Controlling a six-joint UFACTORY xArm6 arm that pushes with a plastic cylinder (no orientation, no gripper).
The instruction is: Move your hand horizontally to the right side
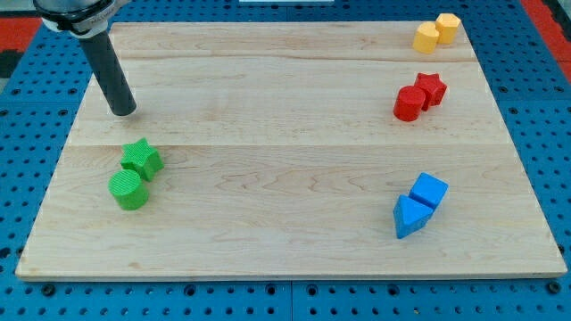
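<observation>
My tip (123, 112) rests on the wooden board (285, 178) near its upper left corner. The dark rod rises from it toward the view's top left. Below the tip, a green star block (142, 159) touches a green cylinder (128, 190). At the view's right, a red cylinder (409, 103) touches a red star block (431, 89). At the top right, two yellow blocks (436, 32) sit side by side. At the lower right, a blue cube (429, 191) touches a blue triangular block (409, 217). My tip touches no block.
The board lies on a blue perforated table (27, 160). Red matting (544, 22) shows at the view's top corners.
</observation>
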